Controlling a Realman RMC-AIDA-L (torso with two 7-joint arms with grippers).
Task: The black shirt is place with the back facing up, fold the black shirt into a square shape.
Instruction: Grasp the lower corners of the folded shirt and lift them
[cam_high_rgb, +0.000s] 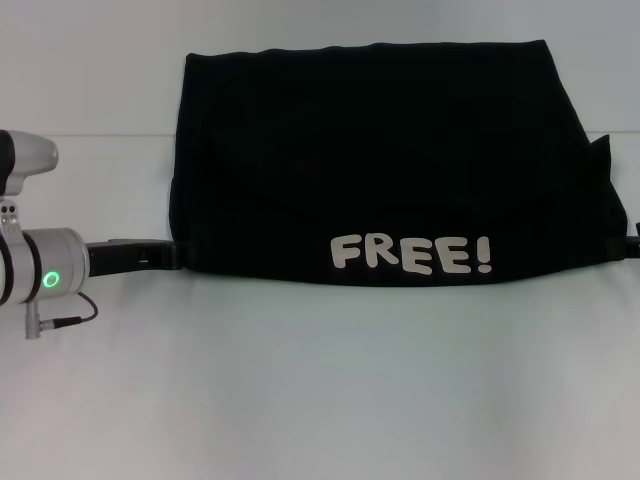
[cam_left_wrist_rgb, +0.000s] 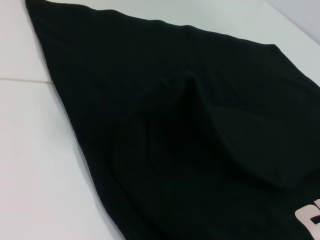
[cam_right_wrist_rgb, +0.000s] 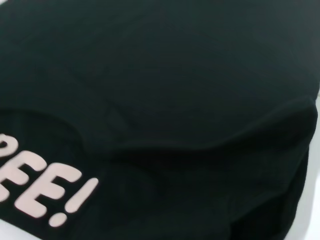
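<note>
The black shirt (cam_high_rgb: 385, 160) lies folded into a wide rectangle on the white table, with white "FREE!" lettering (cam_high_rgb: 411, 255) along its near edge. My left gripper (cam_high_rgb: 172, 255) reaches in low from the left and meets the shirt's near left corner. My right gripper (cam_high_rgb: 633, 240) barely shows at the picture's right border, against the shirt's near right corner. The left wrist view shows the shirt (cam_left_wrist_rgb: 190, 130) close up with a raised crease. The right wrist view shows the shirt (cam_right_wrist_rgb: 175, 85), part of the lettering (cam_right_wrist_rgb: 47, 192) and a bulging fold.
The white table (cam_high_rgb: 320, 390) spreads in front of the shirt and to its left. A seam in the table surface (cam_high_rgb: 100, 133) runs behind the left arm. The left arm's silver wrist (cam_high_rgb: 45, 270) with a green light sits at the left border.
</note>
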